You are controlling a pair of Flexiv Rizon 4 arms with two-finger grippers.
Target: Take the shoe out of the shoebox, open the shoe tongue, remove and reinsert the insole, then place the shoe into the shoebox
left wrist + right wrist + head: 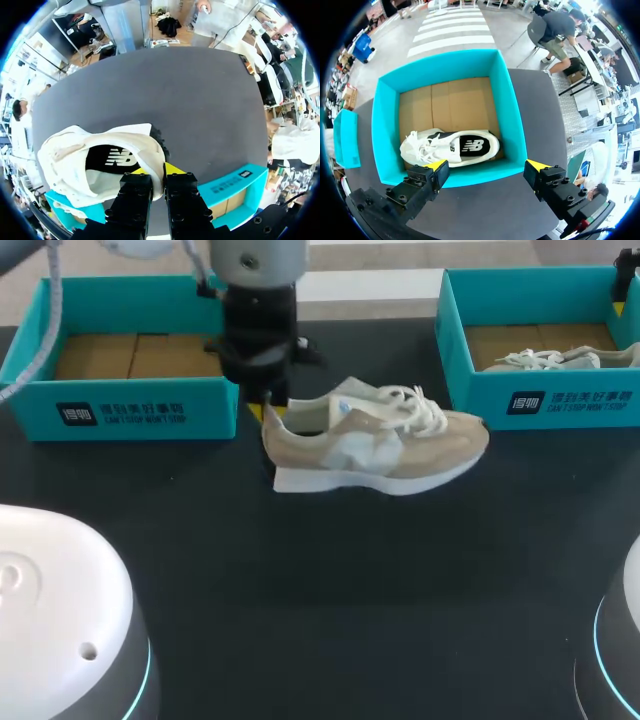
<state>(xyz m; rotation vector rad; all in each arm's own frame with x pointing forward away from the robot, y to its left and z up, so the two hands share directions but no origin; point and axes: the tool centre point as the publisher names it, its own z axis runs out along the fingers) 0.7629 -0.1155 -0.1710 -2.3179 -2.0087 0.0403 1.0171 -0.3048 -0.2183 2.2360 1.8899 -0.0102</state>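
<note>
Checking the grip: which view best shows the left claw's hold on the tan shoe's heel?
The left wrist view: the left claw pinches the heel wall of the shoe between both fingers. In the head view the contact shows, but small; the right wrist view shows neither.

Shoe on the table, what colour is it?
The shoe is beige and white, best in head view.

Left gripper [268, 416] tips mostly hidden behind own wrist and shoe [375, 440] heel (head view); second shoe [548, 359] apparently half masked by right shoebox [545, 400] wall.
</note>
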